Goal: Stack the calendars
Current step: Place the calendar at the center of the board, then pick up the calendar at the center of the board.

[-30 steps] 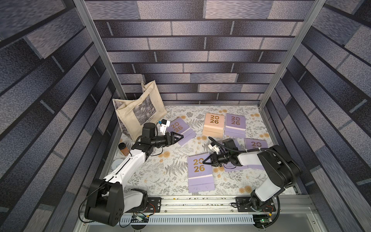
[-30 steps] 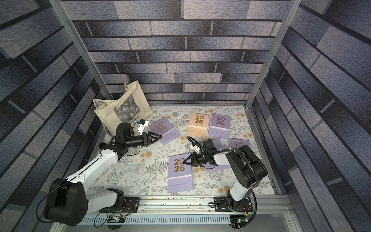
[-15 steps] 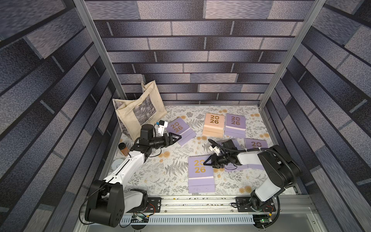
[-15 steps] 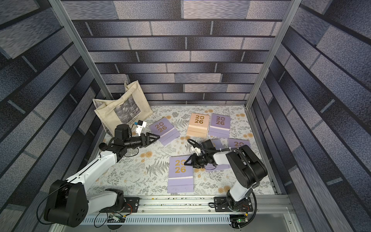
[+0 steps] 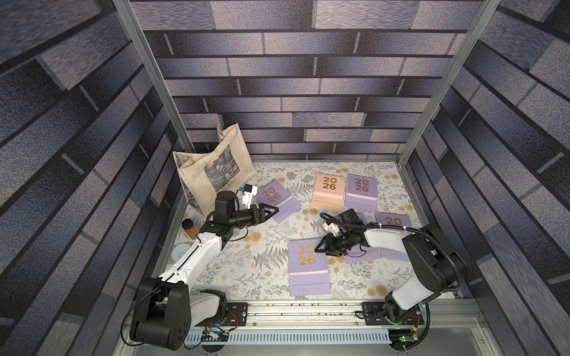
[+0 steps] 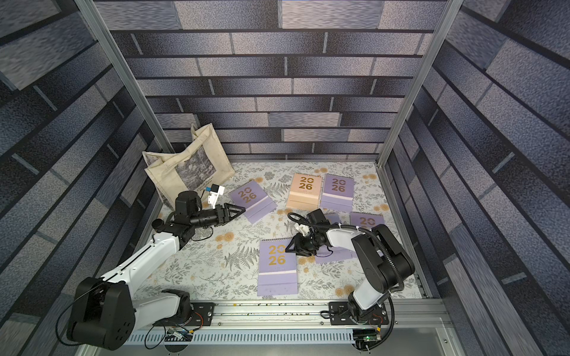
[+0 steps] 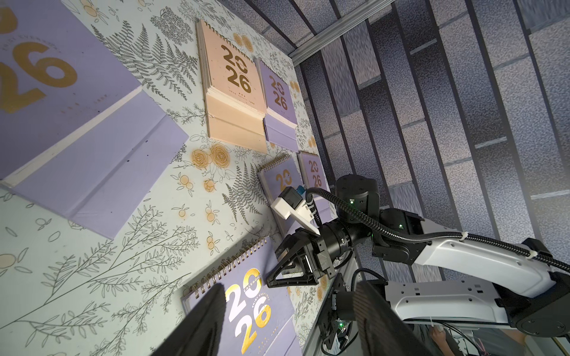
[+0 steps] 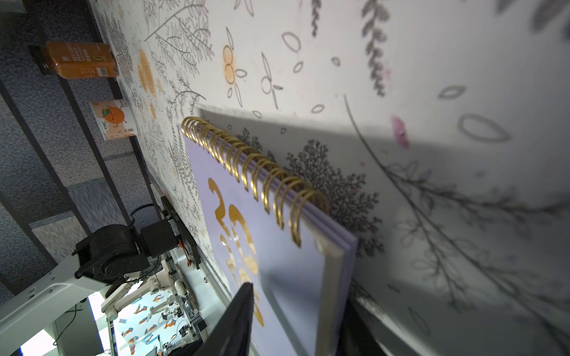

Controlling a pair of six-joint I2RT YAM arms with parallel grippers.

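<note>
Down low, a white tabletop (image 5: 246, 277) printed with grey ferns and orange flowers. All around, tall walls (image 5: 308, 61) made to look like dark grey and purple bricks, with shiny metal posts (image 5: 155, 77) at the back corners and a metal rail (image 5: 308, 311) along the front. Spread over the tabletop, six flat paper calendars (image 6: 277, 268) with gold rings and gold numbers. Closest to the rail, the front lavender calendar (image 5: 307, 271). Right jaws apart at its ringed corner, its edge between them; touching or not, hard to tell. Further back, the peach calendar (image 5: 328, 191) just beside the back lavender calendar (image 5: 361, 191). Near the right wall, the side lavender calendar (image 5: 394, 220), and next to it the half-hidden lavender calendar (image 5: 388, 255) under the white right arm (image 5: 385, 239). By the cream cloth tote bag (image 5: 212, 172), leaning in the back left corner, the tilted lavender calendar (image 5: 276, 198). Left jaws wide apart, holding nothing, high above the table. At the left edge, a small brown jar (image 5: 189, 229) with a black lid.
</note>
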